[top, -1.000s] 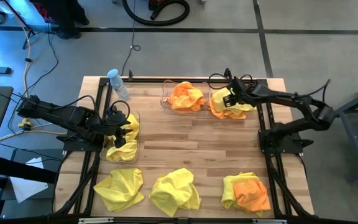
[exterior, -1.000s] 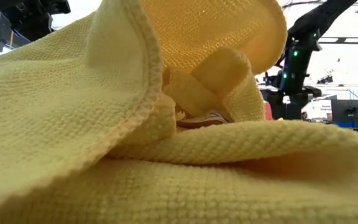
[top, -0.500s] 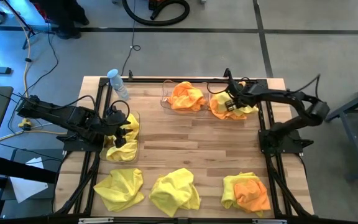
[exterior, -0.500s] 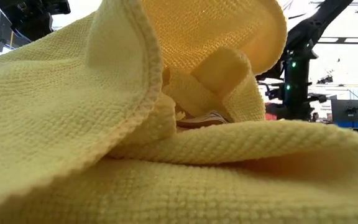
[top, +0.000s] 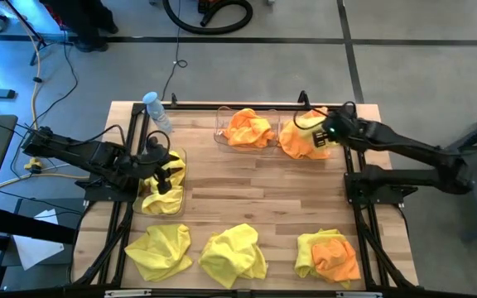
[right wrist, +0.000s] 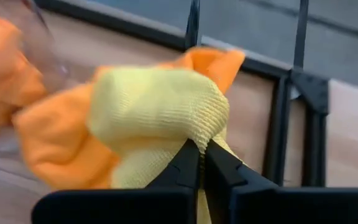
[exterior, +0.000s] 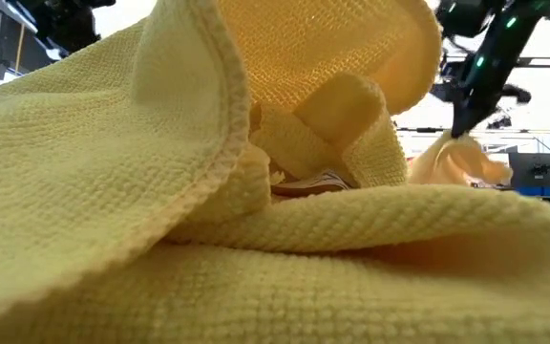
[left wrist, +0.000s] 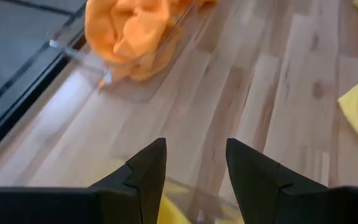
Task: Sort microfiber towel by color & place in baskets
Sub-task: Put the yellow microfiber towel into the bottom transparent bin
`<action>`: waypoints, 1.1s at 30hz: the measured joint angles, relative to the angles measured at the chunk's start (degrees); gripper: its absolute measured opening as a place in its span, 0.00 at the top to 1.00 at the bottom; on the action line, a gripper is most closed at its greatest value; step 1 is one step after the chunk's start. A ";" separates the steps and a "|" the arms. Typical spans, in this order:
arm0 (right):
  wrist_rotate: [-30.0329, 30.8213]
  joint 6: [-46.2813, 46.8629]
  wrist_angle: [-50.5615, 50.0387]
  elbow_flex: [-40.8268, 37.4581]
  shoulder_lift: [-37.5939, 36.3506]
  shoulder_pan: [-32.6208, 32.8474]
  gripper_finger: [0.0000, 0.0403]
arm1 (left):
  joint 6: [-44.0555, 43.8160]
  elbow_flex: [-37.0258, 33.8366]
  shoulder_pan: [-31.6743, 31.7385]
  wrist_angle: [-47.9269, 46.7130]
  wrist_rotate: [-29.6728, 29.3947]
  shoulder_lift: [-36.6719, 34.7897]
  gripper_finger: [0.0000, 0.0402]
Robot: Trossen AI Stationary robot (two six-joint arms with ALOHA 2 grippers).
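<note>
My right gripper (top: 325, 132) is shut on a yellow microfiber towel (right wrist: 157, 106) at the table's far right. This towel lies on an orange one (right wrist: 48, 146), next to a clear basket (top: 220, 132) of orange towels (top: 248, 128). In the low view the gripper (exterior: 460, 122) shows with cloth (exterior: 447, 162) hanging under it. My left gripper (top: 162, 170) hovers open over the left basket (top: 178, 157), which holds yellow towels (top: 164, 199). It touches nothing there. My right gripper pinches a bunched fold (right wrist: 199, 138) of the yellow towel between its two fingertips, coming slanting down from the table's right side. The pinched part is raised and drawn into a peak. The rest of the towel sags onto the orange towel below.
Two loose yellow towels (top: 160, 251) (top: 233, 255) and a yellow-and-orange pile (top: 330, 257) lie along the near edge. A clear water bottle (top: 157, 112) stands at the back left. Black frame rails (top: 350, 165) run down both sides. Bare wood (top: 255, 186) fills the middle.
My right gripper has shut on the yellow towel. It has then risen and drawn back toward the table's right edge, pulling the towel's pinched part up off the pile. My left gripper has stayed over its basket.
</note>
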 joint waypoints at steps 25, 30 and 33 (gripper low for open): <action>-2.34 -12.81 22.04 19.65 21.60 33.21 1.00 | 17.15 -0.05 7.50 35.07 1.89 16.49 0.40; -6.23 -19.44 34.03 21.09 29.90 33.24 1.00 | 18.21 -0.04 8.86 45.34 9.27 18.68 0.40; -9.03 -23.68 42.81 21.16 34.51 33.17 1.00 | 18.24 -0.04 9.34 48.38 11.54 20.31 0.40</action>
